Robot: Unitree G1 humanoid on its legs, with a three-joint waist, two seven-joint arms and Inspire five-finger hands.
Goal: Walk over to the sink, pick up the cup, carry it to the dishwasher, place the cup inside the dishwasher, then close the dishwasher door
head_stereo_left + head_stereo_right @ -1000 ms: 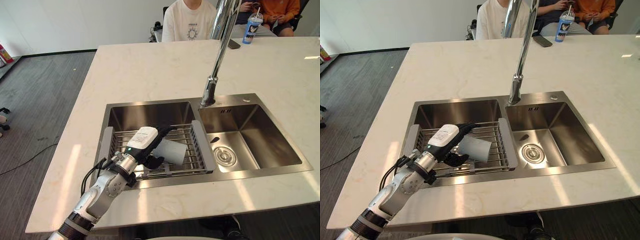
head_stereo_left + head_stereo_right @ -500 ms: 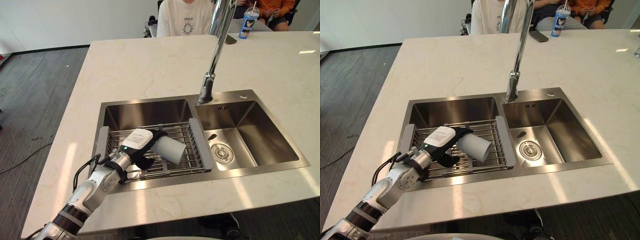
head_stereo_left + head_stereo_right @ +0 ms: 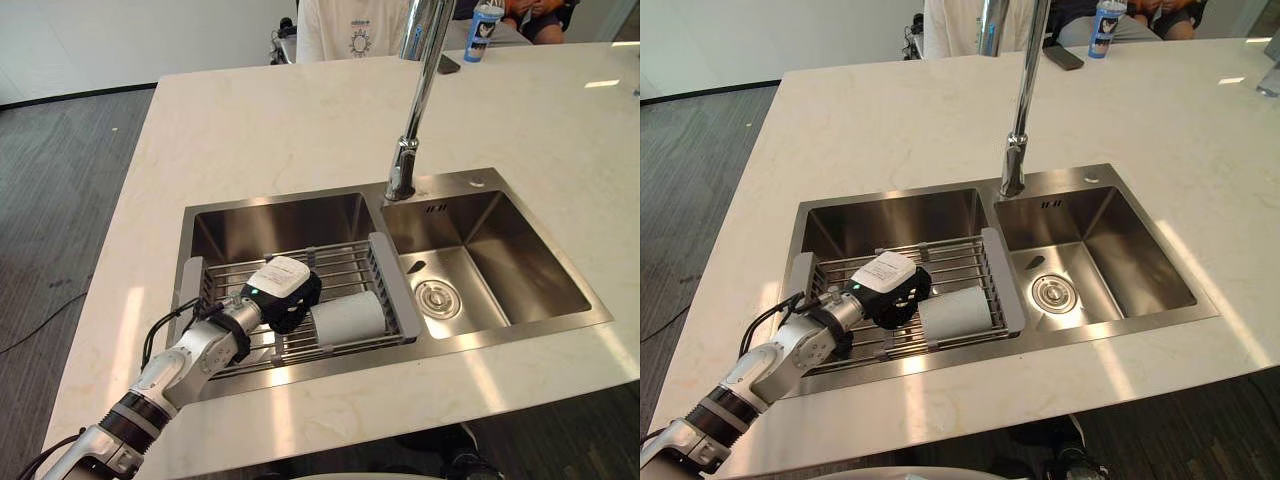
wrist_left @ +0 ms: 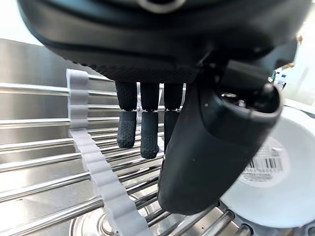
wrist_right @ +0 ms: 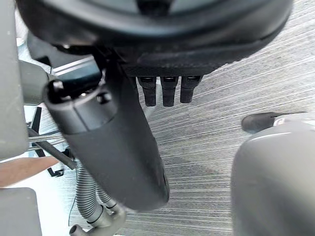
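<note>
My left hand (image 3: 285, 300) hung with fingers nearly closed, gripping nothing, just beside the cup (image 3: 348, 317) lying on the sink rack (image 3: 340, 262).

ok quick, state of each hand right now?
Left hand: nearly closed, fingers over the rack, beside the cup, not holding it.
Right hand: open, relaxed, holding nothing.

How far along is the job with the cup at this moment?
Done: the robot is at the sink. In hand: the left hand is down at the rack beside the cup, which lies on its side, ungripped. The right hand hangs idle. Left: grasp, carry, load the dishwasher, close its door.
</note>
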